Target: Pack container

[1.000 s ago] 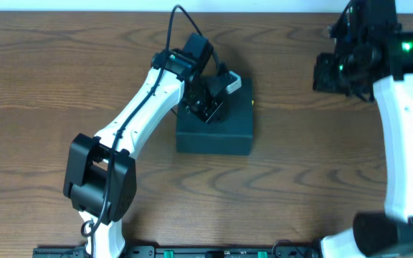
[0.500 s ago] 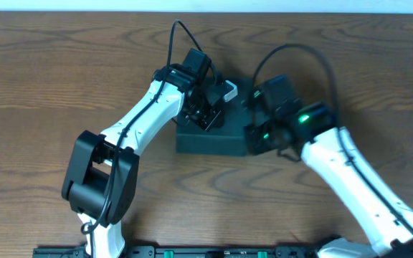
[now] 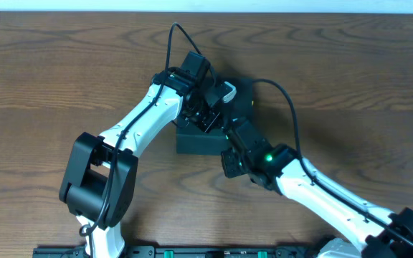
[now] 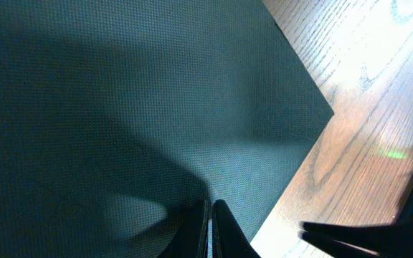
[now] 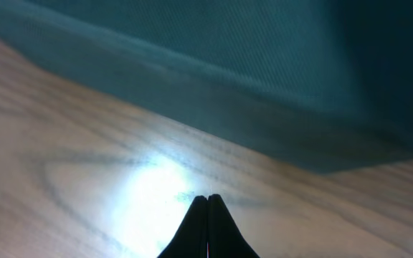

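Note:
The container point(image 3: 191, 142) is a dark teal box with its lid down, in the middle of the table. My left gripper point(image 3: 209, 117) is shut and empty, its tips resting on the lid point(image 4: 120, 107); the fingers show together in the left wrist view point(image 4: 210, 218). My right gripper point(image 3: 229, 143) is shut and empty, low over the wood at the box's front right edge. In the right wrist view its tips point(image 5: 208, 208) point at the box's side wall point(image 5: 214, 107). No snack packets are in view.
Bare brown wood table point(image 3: 350, 86) lies all round the box. The two arms come close together at the box's right half. A dark finger of the right arm point(image 4: 364, 231) shows at the lower right of the left wrist view.
My right arm has swung from the far right back of the table down to the box's front right edge. My left gripper has come down onto the lid.

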Controlling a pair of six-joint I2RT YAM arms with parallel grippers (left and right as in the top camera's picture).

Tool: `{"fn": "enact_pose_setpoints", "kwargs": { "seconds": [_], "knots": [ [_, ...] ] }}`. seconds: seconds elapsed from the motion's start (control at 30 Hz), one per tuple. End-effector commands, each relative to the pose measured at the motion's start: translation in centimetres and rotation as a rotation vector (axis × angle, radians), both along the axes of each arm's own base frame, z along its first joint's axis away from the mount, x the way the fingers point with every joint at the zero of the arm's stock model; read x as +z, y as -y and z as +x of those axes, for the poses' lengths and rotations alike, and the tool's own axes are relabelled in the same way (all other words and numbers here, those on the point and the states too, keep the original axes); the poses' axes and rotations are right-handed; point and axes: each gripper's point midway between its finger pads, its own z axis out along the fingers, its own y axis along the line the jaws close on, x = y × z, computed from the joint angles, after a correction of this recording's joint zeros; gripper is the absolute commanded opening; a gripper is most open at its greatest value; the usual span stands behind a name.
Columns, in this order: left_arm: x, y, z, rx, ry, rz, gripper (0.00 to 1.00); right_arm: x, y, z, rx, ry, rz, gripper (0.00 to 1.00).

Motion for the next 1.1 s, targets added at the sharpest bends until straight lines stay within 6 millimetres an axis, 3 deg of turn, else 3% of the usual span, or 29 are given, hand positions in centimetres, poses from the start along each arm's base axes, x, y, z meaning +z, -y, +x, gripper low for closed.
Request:
{"fn": "enact_pose_setpoints", "kwargs": {
  "seconds": [0.0,0.2,0.43,0.57,0.73,0.8,0.9,1.07],
  "knots": [
    [-2.3,-1.6,-0.5,0.020,-0.027,0.094,0.06,-1.0,0.1,0.0,-0.068,0.017,0.020,0.02],
    [-2.1,-1.3,-0.8,0.014,-0.040,0.071,0.06,-3.5,0.5,1.6,-0.159,0.095,0.038,0.02],
    [-2.1,-1.3,-0.9,0.013,-0.048,0.068,0.06,-6.1,-1.2,3.5,-0.160,0.129,0.073,0.01],
    [-2.1,-1.3,-1.0,0.016,-0.051,0.068,0.06,-6.4,-1.4,4.4,-0.198,0.153,0.091,0.02],
    [-2.1,-1.3,-0.9,0.017,-0.051,0.069,0.06,-6.2,-1.2,4.0,-0.193,0.136,0.086,0.02],
    [-2.1,-1.5,-0.8,0.031,-0.057,0.069,0.06,-5.4,-1.0,3.8,-0.193,0.136,0.085,0.01],
    [-2.1,-1.9,-0.4,0.057,-0.064,0.069,0.06,-2.6,-0.9,3.9,-0.179,0.180,0.114,0.02],
    [-1.5,-2.8,0.8,0.138,-0.079,0.060,0.06,6.9,1.1,5.1,-0.197,0.385,0.226,0.01]
  ]
}}
